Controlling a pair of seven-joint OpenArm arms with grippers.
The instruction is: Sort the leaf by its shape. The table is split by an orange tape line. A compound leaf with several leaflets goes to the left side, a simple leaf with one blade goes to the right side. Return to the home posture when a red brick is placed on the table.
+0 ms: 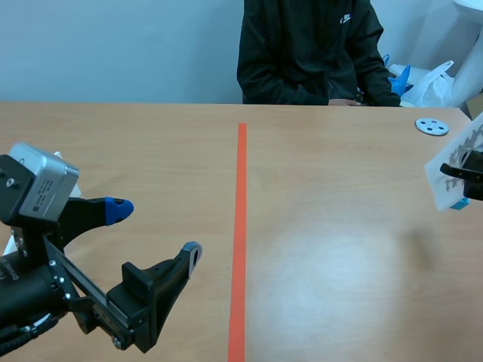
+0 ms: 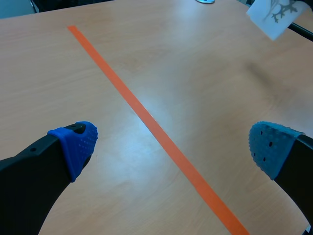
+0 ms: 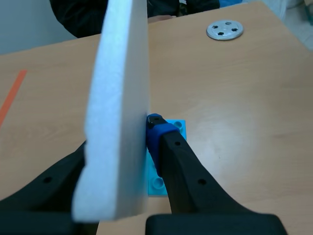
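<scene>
A white foam card (image 1: 451,163) with a dark, branching leaf print hangs above the table's right edge, right of the orange tape line (image 1: 240,241). My right gripper (image 1: 463,179) is shut on the card. In the right wrist view the card (image 3: 117,98) stands edge-on between the fingers of that gripper (image 3: 122,147). The left wrist view shows the card (image 2: 274,14) far ahead, beyond the tape line (image 2: 146,117). My left gripper (image 1: 156,228) hovers open and holds nothing over the near left side; its blue pads (image 2: 73,144) stand wide apart.
A flat light-blue brick plate (image 3: 175,125) lies on the table under the right gripper. A round metal disc (image 1: 432,126) lies at the far right. A person in a black jacket (image 1: 309,53) sits across the table, beside a white bag (image 1: 432,81).
</scene>
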